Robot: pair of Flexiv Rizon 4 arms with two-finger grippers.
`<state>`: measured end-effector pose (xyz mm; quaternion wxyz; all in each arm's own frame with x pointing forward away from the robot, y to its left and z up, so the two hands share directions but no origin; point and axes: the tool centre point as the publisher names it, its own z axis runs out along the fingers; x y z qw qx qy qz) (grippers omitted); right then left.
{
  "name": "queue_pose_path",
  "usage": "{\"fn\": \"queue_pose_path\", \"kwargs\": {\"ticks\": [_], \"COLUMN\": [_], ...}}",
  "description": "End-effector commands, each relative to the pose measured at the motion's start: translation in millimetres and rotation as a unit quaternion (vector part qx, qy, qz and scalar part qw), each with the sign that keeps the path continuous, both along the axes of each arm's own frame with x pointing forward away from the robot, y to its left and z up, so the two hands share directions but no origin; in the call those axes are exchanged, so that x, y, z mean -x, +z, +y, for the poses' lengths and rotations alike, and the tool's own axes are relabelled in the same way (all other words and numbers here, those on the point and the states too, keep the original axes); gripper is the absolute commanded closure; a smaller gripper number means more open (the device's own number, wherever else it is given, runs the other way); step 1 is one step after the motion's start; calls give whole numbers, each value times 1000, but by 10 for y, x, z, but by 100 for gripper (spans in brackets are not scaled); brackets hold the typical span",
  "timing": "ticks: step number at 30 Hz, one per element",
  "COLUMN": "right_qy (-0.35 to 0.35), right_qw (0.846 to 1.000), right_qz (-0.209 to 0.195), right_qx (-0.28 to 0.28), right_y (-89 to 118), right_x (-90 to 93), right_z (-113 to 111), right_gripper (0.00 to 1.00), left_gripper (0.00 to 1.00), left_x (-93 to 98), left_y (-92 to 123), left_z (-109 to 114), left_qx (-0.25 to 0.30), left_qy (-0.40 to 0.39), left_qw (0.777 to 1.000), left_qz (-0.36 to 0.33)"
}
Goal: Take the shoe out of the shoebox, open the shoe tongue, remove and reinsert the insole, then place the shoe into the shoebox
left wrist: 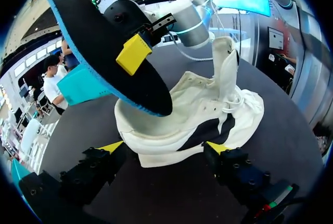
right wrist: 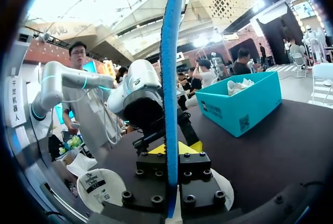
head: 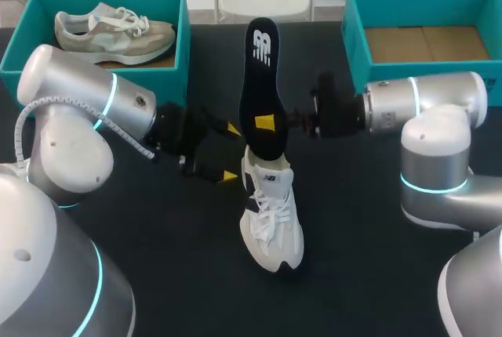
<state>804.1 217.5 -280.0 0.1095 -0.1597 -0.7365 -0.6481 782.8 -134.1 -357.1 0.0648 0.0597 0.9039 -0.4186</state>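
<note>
A white shoe (head: 272,215) stands on the dark table, heel toward the back, its tongue (left wrist: 226,65) pulled upright. My right gripper (head: 265,123) is shut on a black insole (head: 262,63) with a blue edge (right wrist: 170,67) and holds it upright, lower end at the shoe's opening (left wrist: 156,101). In the right wrist view the right gripper (right wrist: 170,148) clamps the insole from both sides. My left gripper (head: 230,151) stands open just left of the shoe's heel. In the left wrist view the left gripper (left wrist: 164,148) has the shoe (left wrist: 208,125) just ahead of its fingers, untouched.
A teal shoebox (head: 182,31) at the back left holds a second grey-white shoe (head: 118,31). Another teal shoebox (head: 353,35) at the back right shows a bare cardboard floor. Open dark table lies in front of the white shoe.
</note>
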Motion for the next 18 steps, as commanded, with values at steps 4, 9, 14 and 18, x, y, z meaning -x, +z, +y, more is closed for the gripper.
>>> {"fn": "queue_pose_path", "kwargs": {"ticks": [4,9,14,18], "right_qy": [9,16,16,17], "right_qw": [1000,1000,1000,1000], "right_qz": [2,5,11,24], "right_qx": [-6,-7,-7,-5], "right_y": [-99,-176,-259,-353], "right_x": [-39,-29,21,101], "right_z": [38,34,22,25], "right_gripper": [100,100,100,100], "left_gripper": [0,0,0,0], "left_x": [16,16,16,16], "left_y": [-20,-20,-20,-20], "left_z": [-19,-19,-19,-19], "left_qx": [-2,-2,-2,-2], "left_qy": [3,3,3,3], "left_qw": [1000,1000,1000,1000], "left_qz": [-2,-2,-2,-2]}}
